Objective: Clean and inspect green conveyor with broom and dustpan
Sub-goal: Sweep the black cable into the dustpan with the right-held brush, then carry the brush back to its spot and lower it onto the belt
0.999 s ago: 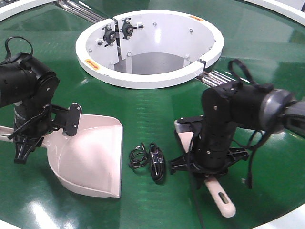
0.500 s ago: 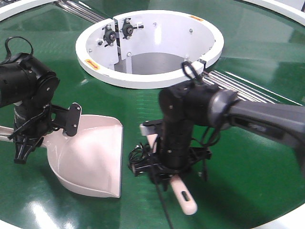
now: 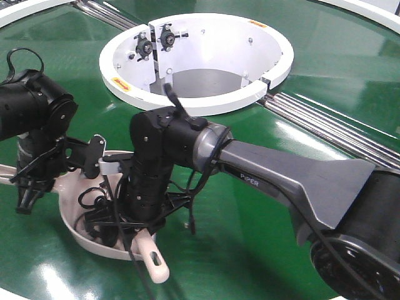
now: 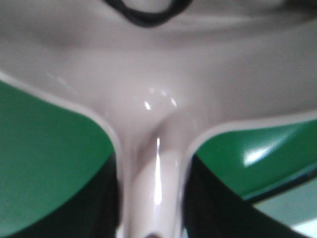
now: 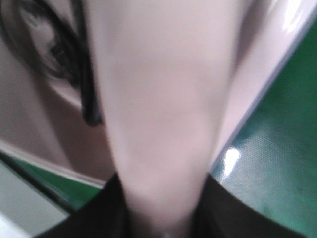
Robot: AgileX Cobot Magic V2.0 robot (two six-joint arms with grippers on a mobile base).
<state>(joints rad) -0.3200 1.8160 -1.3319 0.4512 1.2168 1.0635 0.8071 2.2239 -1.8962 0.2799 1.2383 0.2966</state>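
The dustpan (image 3: 70, 195) lies on the green conveyor (image 3: 75, 125) at the left. My left gripper (image 3: 28, 187) is shut on its handle (image 4: 154, 188), with the dark fingers (image 4: 101, 208) pressed against both sides. My right gripper (image 3: 142, 220) is shut on the broom (image 3: 153, 259), whose pale body (image 5: 158, 99) fills the right wrist view. The broom reaches across the dustpan's mouth, its slotted handle end pointing at the near edge. A tangle of black cable (image 3: 94, 217) lies inside the dustpan, also seen as a dark loop (image 4: 146, 12).
The white ring-shaped hub (image 3: 206, 103) sits behind the arms, with silver rails (image 3: 325, 122) running off to the right. My right arm's long grey link (image 3: 294, 175) stretches across the belt from the right. The belt's white outer edge (image 3: 12, 294) is close at the front.
My right gripper has swept left with the broom, from the right of the belt to over the dustpan. The black cable has gone from the belt into the dustpan. The left arm held still.
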